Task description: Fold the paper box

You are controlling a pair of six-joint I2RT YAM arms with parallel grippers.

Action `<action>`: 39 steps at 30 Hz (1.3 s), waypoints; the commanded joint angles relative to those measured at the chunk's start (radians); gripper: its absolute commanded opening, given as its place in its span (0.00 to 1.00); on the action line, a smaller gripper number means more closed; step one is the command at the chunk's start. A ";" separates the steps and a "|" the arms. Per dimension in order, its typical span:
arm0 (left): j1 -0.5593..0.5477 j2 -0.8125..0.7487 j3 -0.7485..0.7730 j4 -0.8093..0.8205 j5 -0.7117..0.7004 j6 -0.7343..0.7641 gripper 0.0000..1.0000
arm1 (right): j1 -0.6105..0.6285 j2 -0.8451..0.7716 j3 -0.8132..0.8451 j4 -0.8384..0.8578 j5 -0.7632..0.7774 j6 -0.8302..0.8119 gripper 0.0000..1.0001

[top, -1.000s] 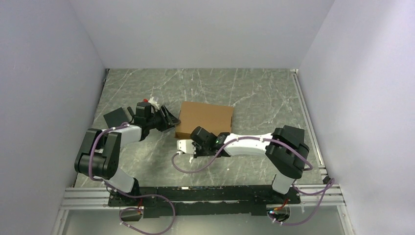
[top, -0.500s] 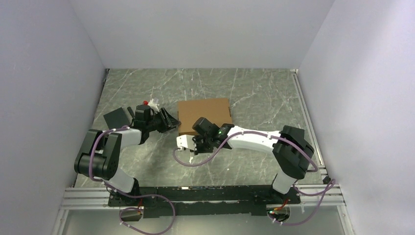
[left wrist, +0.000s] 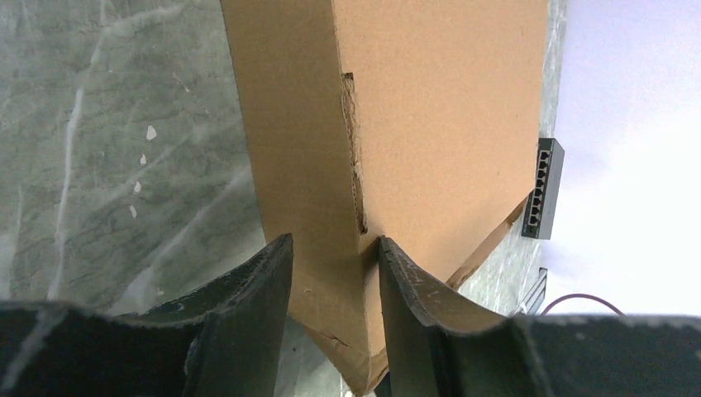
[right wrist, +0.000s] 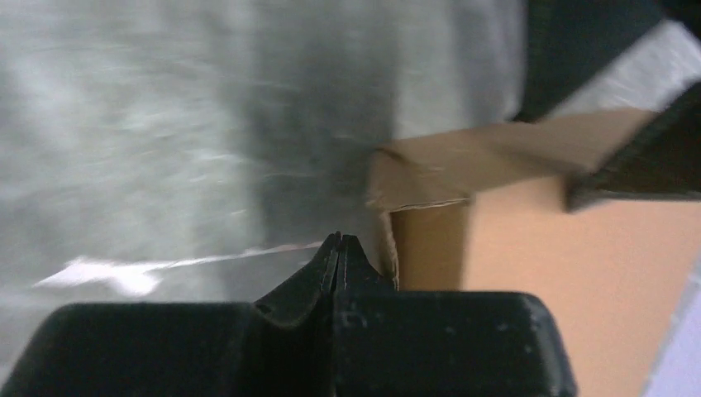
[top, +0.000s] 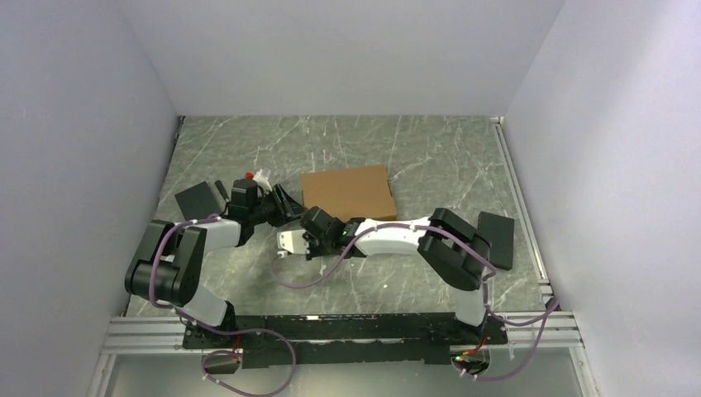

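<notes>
Two tools at paper box [top: 347,192] corner, left tool [left wrist: 335,244] astride it, grip unclear, right tool [right wrist: 339,241] clenched beside

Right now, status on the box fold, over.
Status: left gripper jaws apart astride the box at its left wall, grip unclear. Then right gripper jaws shut, tips beside its near-left corner. Nothing blocking seen.

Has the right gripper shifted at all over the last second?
Yes. In the top view the right gripper has slid left, closer to the black pad on the left, its fingers shut beside the paper box's near-left corner.
</notes>
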 commanded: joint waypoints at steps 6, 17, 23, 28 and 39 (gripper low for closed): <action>-0.021 0.043 -0.040 -0.086 0.026 0.029 0.46 | -0.062 -0.075 -0.001 0.183 -0.055 0.084 0.00; -0.021 -0.001 0.009 -0.162 0.010 0.041 0.48 | -0.264 -0.139 0.131 -0.589 -0.658 -0.371 0.04; -0.017 -0.043 0.021 -0.171 0.032 0.050 0.51 | -0.439 -0.224 -0.031 -0.596 -0.517 -0.446 0.05; -0.016 -0.073 0.074 -0.241 0.029 0.090 0.52 | -0.512 -0.283 -0.198 -0.332 -0.327 -0.476 0.03; -0.015 0.099 0.127 -0.262 0.087 0.160 0.46 | -0.518 -0.265 -0.249 0.288 -0.060 -0.322 0.01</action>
